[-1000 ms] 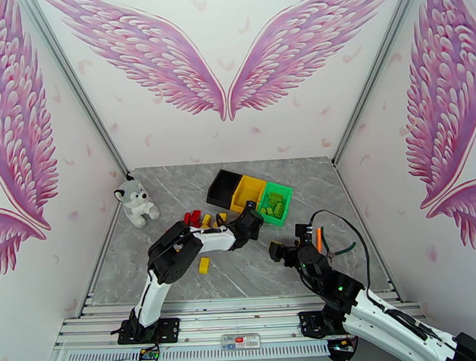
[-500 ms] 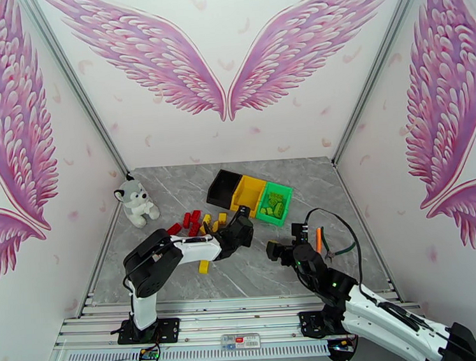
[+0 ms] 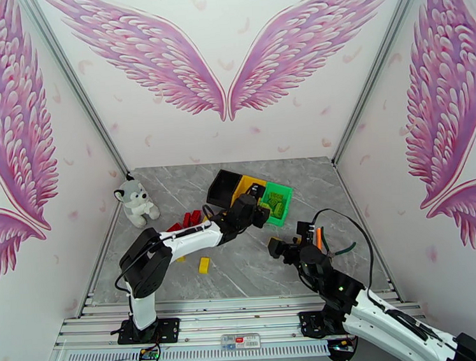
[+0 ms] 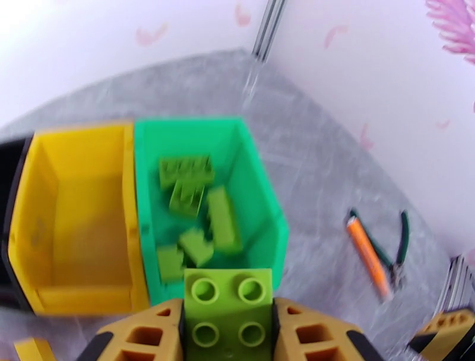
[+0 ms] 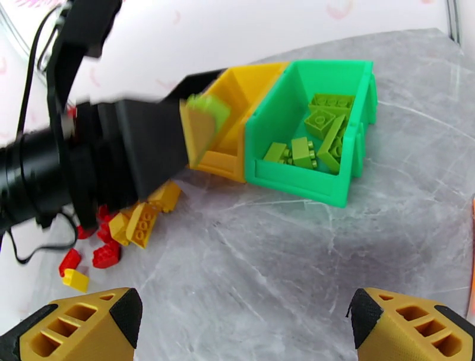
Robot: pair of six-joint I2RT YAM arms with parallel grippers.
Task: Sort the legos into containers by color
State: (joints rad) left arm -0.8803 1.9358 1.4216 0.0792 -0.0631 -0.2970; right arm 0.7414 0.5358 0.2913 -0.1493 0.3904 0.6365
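My left gripper (image 4: 228, 335) is shut on a light green lego (image 4: 228, 297), held just in front of the green bin's near wall (image 4: 270, 237). From above, the left gripper (image 3: 255, 207) hangs at the near edge of the containers, where the yellow bin (image 3: 243, 189) meets the green bin (image 3: 283, 209). Several green legos (image 4: 217, 217) lie in the green bin. The yellow bin (image 4: 77, 237) looks bare inside, and the black bin (image 3: 220, 188) stands on its left. Red and yellow legos (image 5: 139, 222) lie in a pile on the table. My right gripper (image 5: 243, 326) stands open, low over bare table.
Green-handled pliers (image 3: 320, 240) lie right of the right gripper. A plush toy (image 3: 136, 205) sits at the back left. One yellow lego (image 3: 204, 264) lies alone near the front. Red legos (image 3: 190, 219) lie just behind the left forearm.
The left arm has swung away from the pile and up to the bins with the green lego in its jaws. The right arm has hardly moved.
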